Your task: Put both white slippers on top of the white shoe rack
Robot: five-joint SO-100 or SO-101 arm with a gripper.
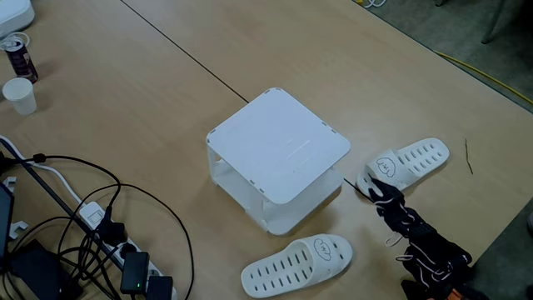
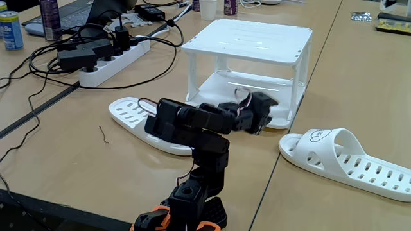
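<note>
The white shoe rack point(image 1: 277, 150) point(image 2: 247, 40) stands in the middle of the table with nothing on its flat top. One white slipper point(image 1: 410, 161) point(image 2: 131, 115) lies on the table to the rack's right in the higher fixed view. My black arm partly covers it in the low fixed view. My gripper point(image 1: 369, 187) point(image 2: 262, 115) is low at that slipper's strap end, close to the rack's bottom corner. Whether its jaws are apart is unclear, but they touch neither slipper. The other white slipper point(image 1: 296, 262) point(image 2: 350, 160) lies flat by itself in front of the rack.
A power strip point(image 1: 127, 260) point(image 2: 109, 67) with tangled black cables lies on the table's left side in the higher fixed view. A paper cup point(image 1: 18, 94) and a can point(image 1: 20, 57) stand at the far left. The table edge point(image 1: 500, 225) runs close behind the arm.
</note>
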